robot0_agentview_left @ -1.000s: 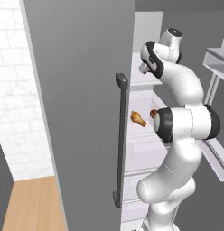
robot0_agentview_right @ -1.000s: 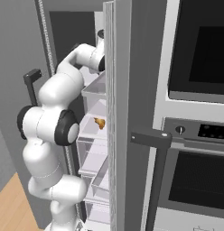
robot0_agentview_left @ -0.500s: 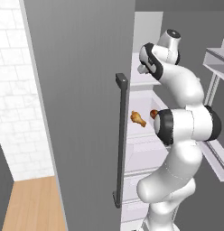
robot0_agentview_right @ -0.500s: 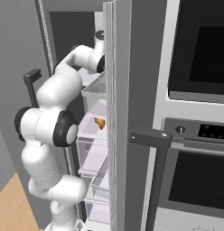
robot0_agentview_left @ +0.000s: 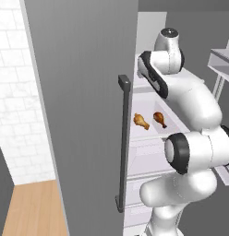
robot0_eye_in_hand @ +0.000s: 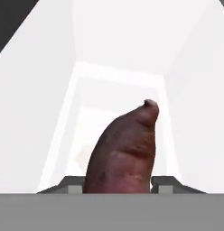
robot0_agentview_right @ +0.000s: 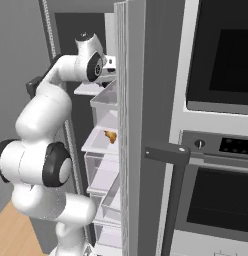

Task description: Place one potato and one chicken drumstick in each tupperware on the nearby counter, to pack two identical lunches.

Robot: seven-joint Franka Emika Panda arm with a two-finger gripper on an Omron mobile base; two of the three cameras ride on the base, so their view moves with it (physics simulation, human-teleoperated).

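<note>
Inside white fridge, potato gripped

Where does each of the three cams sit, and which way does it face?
Left base view: behind-left, facing the open fridge; white arm at right; two orange-brown club-shaped drumsticks on a shelf.
Right base view: behind-right, same fridge past its door edge; arm at left; one drumstick shared.
Hand view: looks along the gripper, shut on the dark reddish-brown tapered potato.

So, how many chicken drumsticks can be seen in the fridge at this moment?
2. Both lie side by side on one fridge shelf: the yellower chicken drumstick nearer the door, the darker chicken drumstick beside it. Other shelves are partly hidden, so more may exist.
</note>
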